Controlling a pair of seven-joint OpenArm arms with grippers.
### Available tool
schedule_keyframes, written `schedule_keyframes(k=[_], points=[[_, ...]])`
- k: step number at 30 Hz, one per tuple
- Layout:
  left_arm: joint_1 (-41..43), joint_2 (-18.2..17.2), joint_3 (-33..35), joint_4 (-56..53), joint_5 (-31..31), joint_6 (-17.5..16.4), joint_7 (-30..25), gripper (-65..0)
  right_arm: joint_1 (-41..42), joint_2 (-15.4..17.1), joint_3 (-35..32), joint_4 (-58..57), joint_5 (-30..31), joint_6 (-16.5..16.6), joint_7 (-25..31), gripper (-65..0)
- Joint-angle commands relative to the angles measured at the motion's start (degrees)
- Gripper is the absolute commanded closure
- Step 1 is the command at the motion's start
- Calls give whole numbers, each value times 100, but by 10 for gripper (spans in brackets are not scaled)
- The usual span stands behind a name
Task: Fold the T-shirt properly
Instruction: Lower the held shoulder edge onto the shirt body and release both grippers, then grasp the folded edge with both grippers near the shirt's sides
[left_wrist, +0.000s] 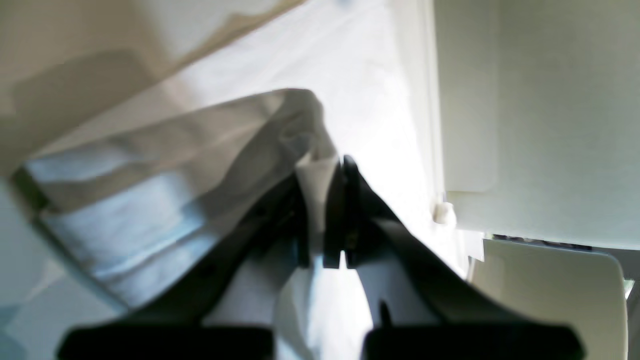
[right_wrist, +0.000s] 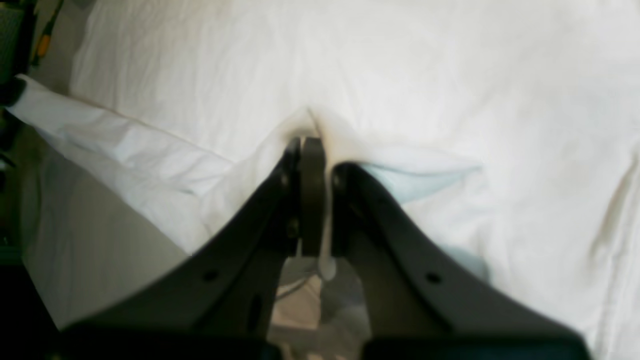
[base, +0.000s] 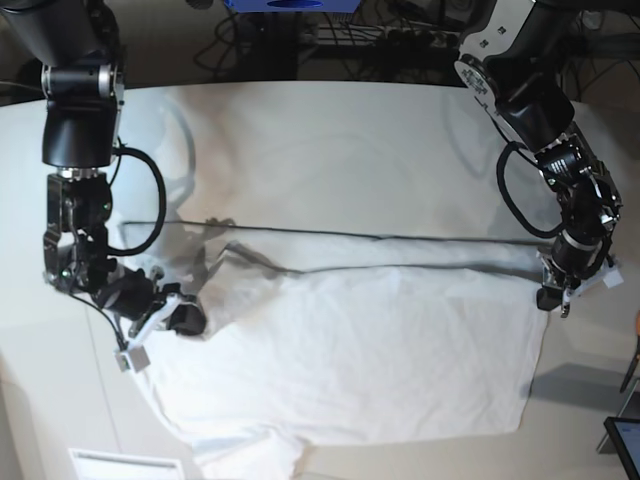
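Observation:
The white T-shirt (base: 370, 350) lies spread over the near half of the table, and the held cloth is slack between my two grippers. At the right end of that cloth, the left gripper (base: 550, 297) is shut on a pinch of the fabric. The left wrist view shows the dark fingers (left_wrist: 350, 200) closed on a fold of the T-shirt (left_wrist: 165, 165), which hangs off to the left. At the left end, by a sleeve, the right gripper (base: 190, 320) is shut on the cloth. Its fingers (right_wrist: 312, 165) clamp a raised peak of the T-shirt (right_wrist: 400, 75).
The off-white tabletop (base: 330, 130) stretches behind the shirt to a curved far edge. Cables (base: 300, 40) and a blue object lie beyond it. A white label (base: 125, 465) sits at the near left edge. A dark screen corner (base: 625, 440) shows at the lower right.

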Motion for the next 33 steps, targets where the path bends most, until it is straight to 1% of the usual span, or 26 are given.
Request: schedule_keyframes(k=[1, 2, 7, 11, 14, 16, 18, 19, 20, 22, 24, 25, 27, 30, 33], points=[[-192, -118, 8, 109, -123, -75, -35, 0, 215, 47, 22, 61, 153, 38, 172, -3], [-201, -118, 8, 100, -105, -75, -44, 0, 223, 47, 31, 52, 153, 38, 172, -3], [-289, -74, 17, 109, 528, -75, -158, 0, 276, 47, 22, 43, 144, 38, 180, -7], [-324, -12, 17, 126, 642, -84, -176, 0, 303, 47, 40, -142, 144, 38, 180, -15], [-333, -12, 17, 126, 660, -84, -184, 0, 303, 47, 49, -150, 144, 38, 259, -61], [-350, -21, 17, 117, 660, -84, -184, 0, 303, 47, 49, -150, 144, 38, 356, -106], [-403, -30, 17, 100, 686, -84, -184, 0, 294, 64, 49, -150, 144, 38, 418, -165], [-412, -38, 25, 100, 686, -92, -184, -18, 294, 64, 49, -150, 144, 38, 435, -194], [-420, -38, 43, 100, 686, -92, -176, -57, 294, 64, 49, -150, 144, 38, 488, -231], [-438, -118, 245, 100, 686, -92, -193, -171, 285, 82, 49, -150, 144, 38, 717, -297], [-447, -267, 491, 100, 695, -92, -202, -270, 250, 99, 14, -150, 135, 38, 1059, -335], [-456, -329, 579, 100, 695, -92, -281, -299, 188, 126, 14, -142, 135, 38, 1218, -338], [-447, -531, 790, 109, 695, -92, -606, -307, 92, 275, 14, -89, 135, 38, 1517, -338], [-376, -856, 1063, 100, 695, -92, -1046, -306, -40, 442, 14, 25, 135, 64, 1692, -338], [-271, -1111, 1283, 170, 677, -92, -1090, -302, -198, 548, 14, 307, 144, 73, 1684, -338]])
